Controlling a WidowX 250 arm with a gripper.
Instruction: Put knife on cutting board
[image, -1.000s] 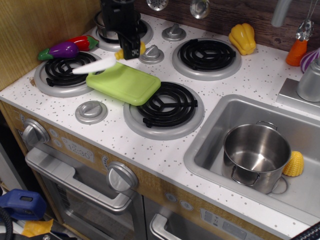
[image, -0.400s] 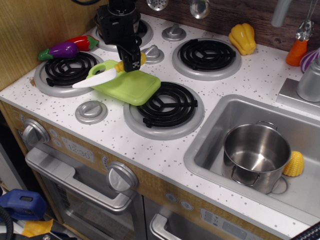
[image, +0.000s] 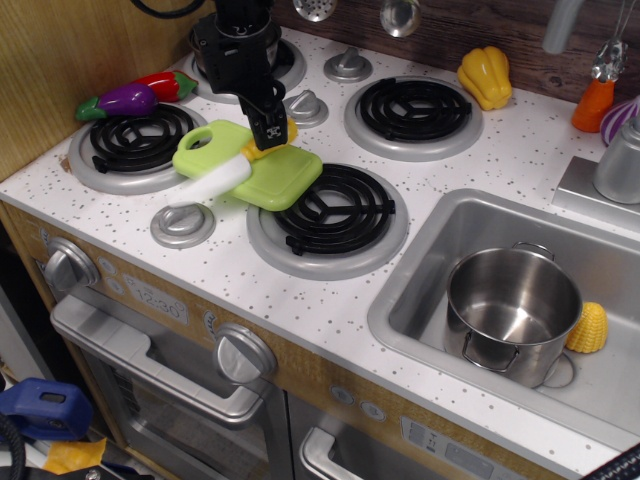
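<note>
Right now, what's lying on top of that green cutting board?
The knife lies across the cutting board, its blurred white blade reaching past the board's front edge. The gripper is at its yellow handle, covering most of it. Whatever board surface lies under blade and gripper is hidden.

Even, bright overhead light, soft shadows only. Glare spots on the steel pot (image: 512, 305) and on the sink (image: 420, 290) rim left of it. Knife (image: 222, 174) blade is motion-blurred; rest sharp. Below the oven handle (image: 150, 365), dim.
</note>
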